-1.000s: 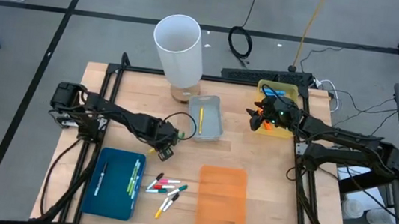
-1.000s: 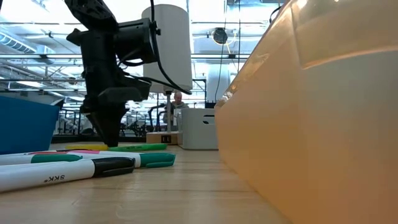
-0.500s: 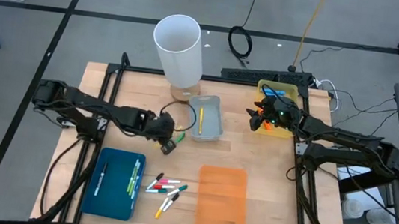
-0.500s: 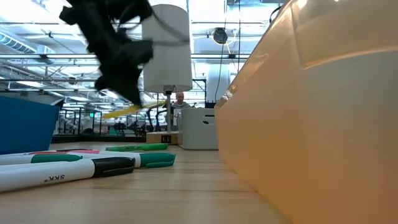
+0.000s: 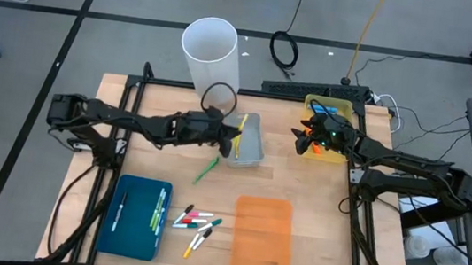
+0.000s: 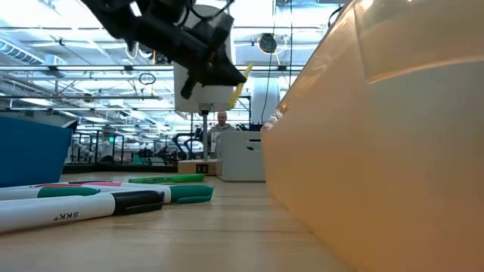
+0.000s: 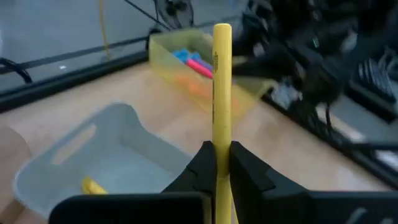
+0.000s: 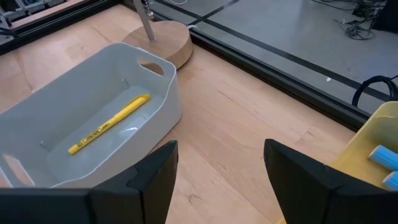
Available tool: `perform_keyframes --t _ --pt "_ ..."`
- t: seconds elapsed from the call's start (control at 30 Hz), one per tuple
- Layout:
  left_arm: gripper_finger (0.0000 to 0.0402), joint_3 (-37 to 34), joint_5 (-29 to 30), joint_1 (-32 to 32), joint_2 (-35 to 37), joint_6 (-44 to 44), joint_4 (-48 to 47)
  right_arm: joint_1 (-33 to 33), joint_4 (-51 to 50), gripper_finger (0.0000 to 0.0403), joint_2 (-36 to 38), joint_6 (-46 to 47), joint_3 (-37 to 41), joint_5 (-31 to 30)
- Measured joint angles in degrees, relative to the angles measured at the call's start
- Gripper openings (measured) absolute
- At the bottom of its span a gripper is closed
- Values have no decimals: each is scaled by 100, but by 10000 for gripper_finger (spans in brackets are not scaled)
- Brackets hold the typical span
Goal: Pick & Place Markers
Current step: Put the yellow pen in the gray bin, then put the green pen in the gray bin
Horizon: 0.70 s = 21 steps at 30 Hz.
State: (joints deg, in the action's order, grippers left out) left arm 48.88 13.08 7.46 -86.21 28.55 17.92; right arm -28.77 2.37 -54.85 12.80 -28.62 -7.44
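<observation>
Bench [image 5: 169, 98] at frame centre, bearing a grey tray [image 5: 251, 143]. Left end effector [image 5: 233, 139], closed on a yellow marker [image 7: 221, 106], hangs over the tray's left rim. Right end effector [image 5: 300, 140], fingers wide apart and empty, waits at upper right. Loose markers [image 5: 195, 221] lie at lower centre.

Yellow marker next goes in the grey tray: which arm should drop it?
Left. Its gripper is shut on the yellow marker at the grey tray; the right gripper waits open by the yellow bin.

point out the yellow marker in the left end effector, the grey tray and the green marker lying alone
yellow marker [image 7: 221, 93], left wrist view, mid-barrel above the fingers
grey tray [image 8: 163, 93], right wrist view, its rim
green marker [image 5: 205, 170], high view, mid-barrel
</observation>
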Motion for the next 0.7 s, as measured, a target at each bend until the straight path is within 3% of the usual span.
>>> perform_keyframes --t 0.17,0.43,0.7 --pt "35 2 -264 376 -399 568 132 1 -2 226 -1 -6 0 0" --pt "34 -2 -791 678 -852 776 20 0 -2 226 -1 -20 0 0" --pt "107 3 -877 625 -844 478 233 0 -4 226 -2 -20 0 0"
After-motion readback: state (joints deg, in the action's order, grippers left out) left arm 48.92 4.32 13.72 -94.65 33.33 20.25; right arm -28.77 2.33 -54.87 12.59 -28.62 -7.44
